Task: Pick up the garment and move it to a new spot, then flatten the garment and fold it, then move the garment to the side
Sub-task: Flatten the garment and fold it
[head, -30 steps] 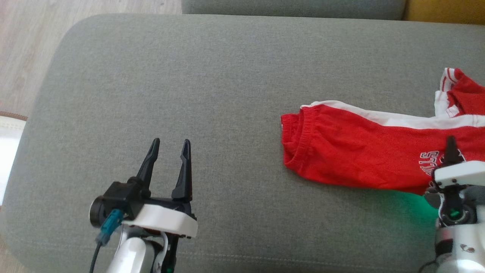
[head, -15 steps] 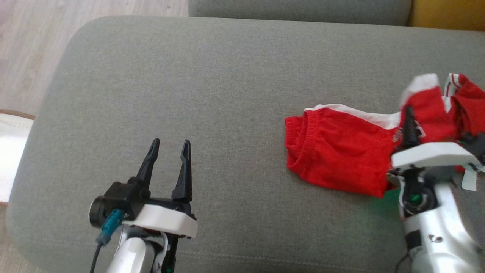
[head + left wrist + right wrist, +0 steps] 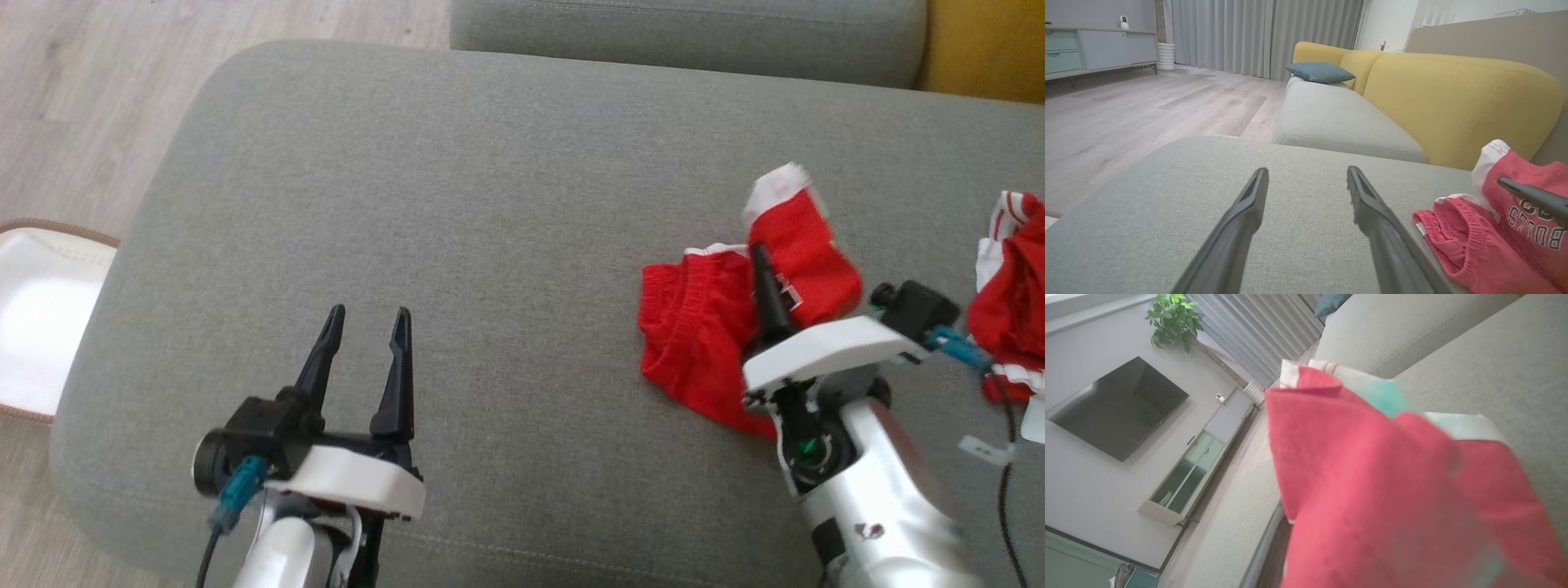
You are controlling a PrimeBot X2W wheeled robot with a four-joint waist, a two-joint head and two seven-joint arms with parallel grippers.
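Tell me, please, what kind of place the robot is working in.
Most likely a home living room. A yellow sofa stands ahead, a TV hangs on the wall, and long curtains reach down to a wooden floor.

Two red-and-white fabric garments are counted, along with two grey upholstered seat cushions [image 3: 457, 204], one teal pillow [image 3: 1319, 72], one black wall-mounted television [image 3: 1116, 408] and two pairs of long dark jaws.
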